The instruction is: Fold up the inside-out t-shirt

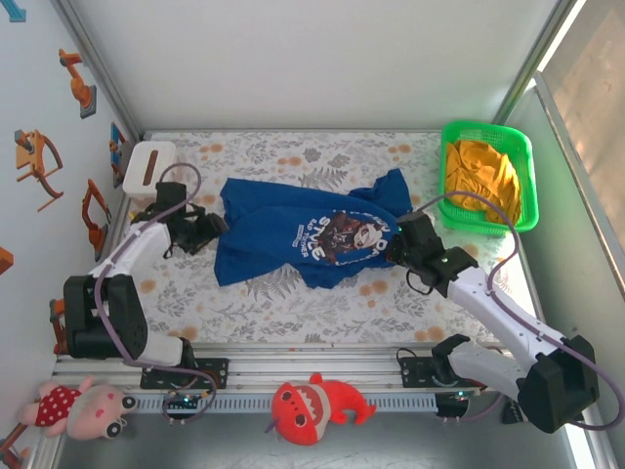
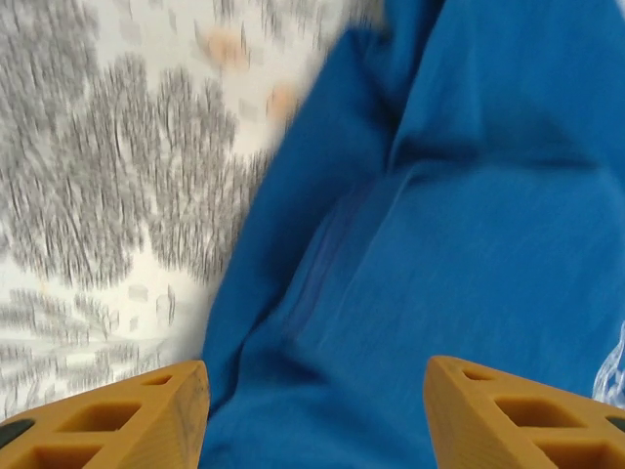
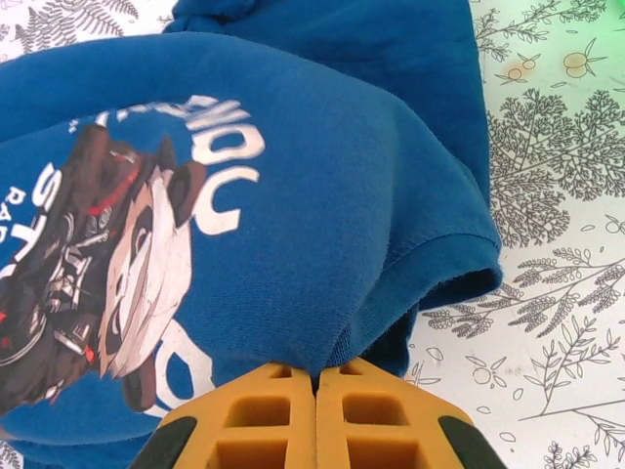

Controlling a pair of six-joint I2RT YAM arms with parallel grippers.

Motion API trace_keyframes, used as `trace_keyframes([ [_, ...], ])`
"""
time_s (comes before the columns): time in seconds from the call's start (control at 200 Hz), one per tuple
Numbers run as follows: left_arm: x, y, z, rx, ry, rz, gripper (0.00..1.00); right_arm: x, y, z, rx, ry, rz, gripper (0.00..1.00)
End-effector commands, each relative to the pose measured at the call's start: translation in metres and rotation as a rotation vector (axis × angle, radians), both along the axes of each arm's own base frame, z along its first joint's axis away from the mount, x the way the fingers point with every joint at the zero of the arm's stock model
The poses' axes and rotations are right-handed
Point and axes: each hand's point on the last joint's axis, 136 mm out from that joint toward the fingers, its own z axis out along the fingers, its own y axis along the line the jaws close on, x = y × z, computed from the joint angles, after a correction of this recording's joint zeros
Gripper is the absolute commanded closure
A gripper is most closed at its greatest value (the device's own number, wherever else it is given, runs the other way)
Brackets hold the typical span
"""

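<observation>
The royal-blue t-shirt (image 1: 308, 234) lies rumpled across the middle of the floral table, its printed picture and white lettering facing up. My right gripper (image 1: 395, 244) is shut on the cloth at the shirt's right edge; in the right wrist view the blue t-shirt (image 3: 322, 195) bunches into the closed yellow fingers (image 3: 264, 420), beside a hemmed sleeve opening (image 3: 439, 274). My left gripper (image 1: 210, 227) sits at the shirt's left edge, open. In the left wrist view its yellow fingertips (image 2: 146, 415) stand wide apart over the blue t-shirt (image 2: 469, 254), with nothing pinched.
A green basket (image 1: 527, 186) holding an orange-yellow garment (image 1: 480, 171) stands at the back right. A white tissue box (image 1: 148, 164) sits at the back left. Plush toys (image 1: 317, 405) lie on the near rail. Bare floral table (image 1: 293, 298) stretches in front of the shirt.
</observation>
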Motion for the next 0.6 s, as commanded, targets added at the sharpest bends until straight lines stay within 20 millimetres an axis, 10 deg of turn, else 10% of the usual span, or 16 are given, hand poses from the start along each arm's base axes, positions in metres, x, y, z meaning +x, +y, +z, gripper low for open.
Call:
trace_keyframes([
  [0.0, -0.016, -0.001, 0.001, 0.138, -0.052, -0.035, 0.42, 0.002, -0.005, 0.001, -0.012, -0.013, -0.011, 1.00],
  [0.185, -0.024, 0.001, -0.015, 0.250, -0.019, -0.020, 0.42, 0.006, -0.003, 0.009, -0.009, -0.026, -0.006, 1.00],
  [0.596, 0.059, -0.010, -0.014, 0.372, -0.023, -0.084, 0.41, 0.005, -0.004, 0.013, -0.004, -0.029, -0.005, 1.00],
])
